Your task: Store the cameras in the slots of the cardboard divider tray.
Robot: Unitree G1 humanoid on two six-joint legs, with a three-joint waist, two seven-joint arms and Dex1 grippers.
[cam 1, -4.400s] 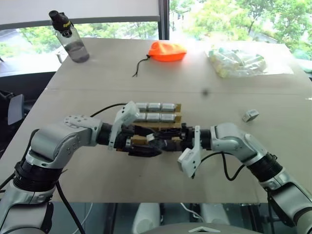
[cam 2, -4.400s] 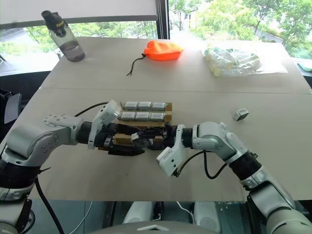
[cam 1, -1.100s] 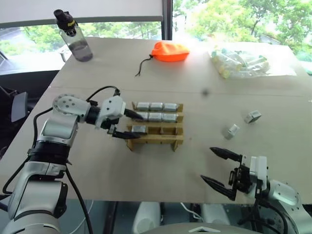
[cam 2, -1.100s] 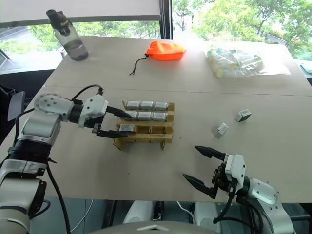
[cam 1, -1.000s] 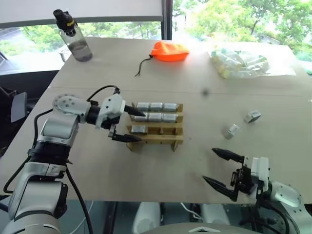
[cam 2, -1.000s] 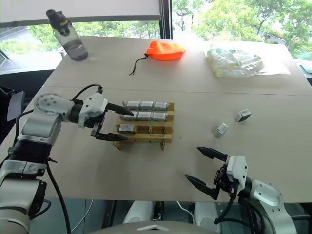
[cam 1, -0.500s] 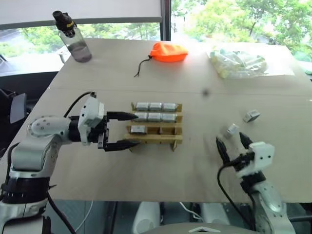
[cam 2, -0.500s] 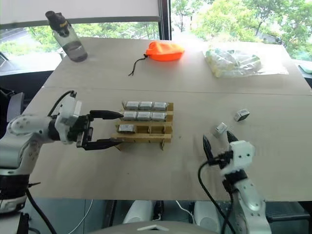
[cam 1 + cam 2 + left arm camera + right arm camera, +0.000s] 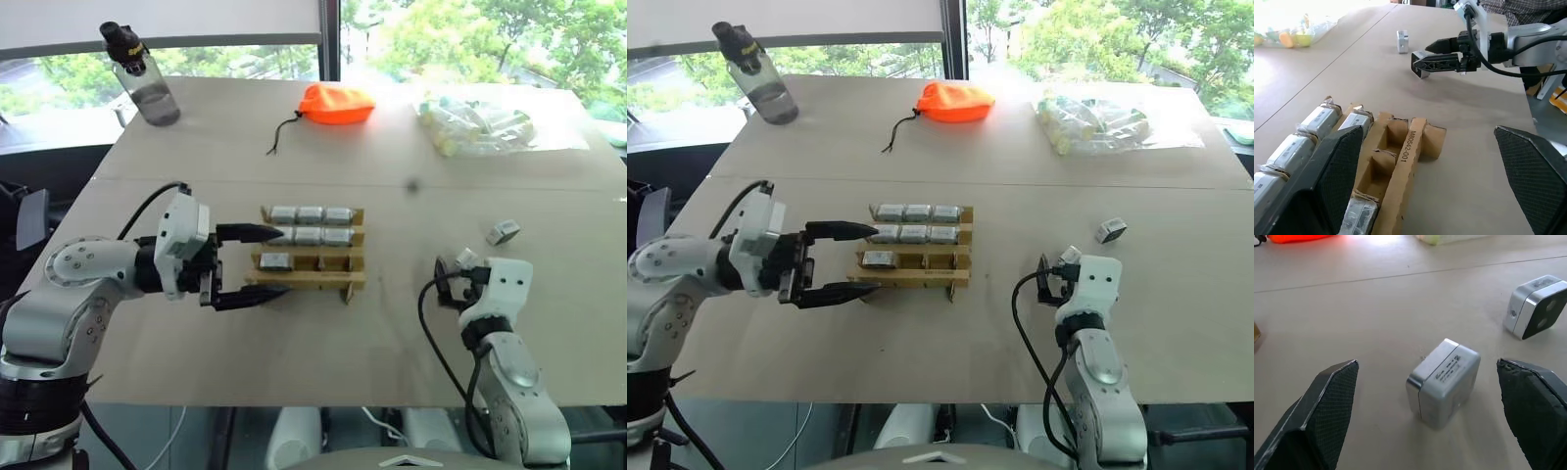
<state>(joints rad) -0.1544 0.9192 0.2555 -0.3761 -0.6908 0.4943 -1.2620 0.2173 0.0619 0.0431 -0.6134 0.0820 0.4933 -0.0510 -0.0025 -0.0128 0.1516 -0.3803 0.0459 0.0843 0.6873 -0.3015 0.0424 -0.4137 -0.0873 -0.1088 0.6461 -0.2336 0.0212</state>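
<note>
The cardboard divider tray [image 9: 323,281] stands mid-table. Its two back rows each hold three cameras [image 9: 313,235], and one more camera [image 9: 274,260] sits in the front row's left slot. My left gripper [image 9: 282,261] is open at the tray's left side, one finger by the middle row and one by the front edge, holding nothing. A loose camera [image 9: 1444,382] lies on the table between the open fingers of my right gripper [image 9: 1427,363], untouched. A second loose camera [image 9: 504,232] lies farther right.
A water bottle [image 9: 142,83] stands at the far left of the table. An orange pouch [image 9: 336,103] with a cord lies at the back centre, and a clear bag of pale cylinders [image 9: 477,125] at the back right.
My right gripper swung from pointing left to pointing forward and moved up to the nearer loose camera. My left gripper drew back from the tray toward the left, still open.
</note>
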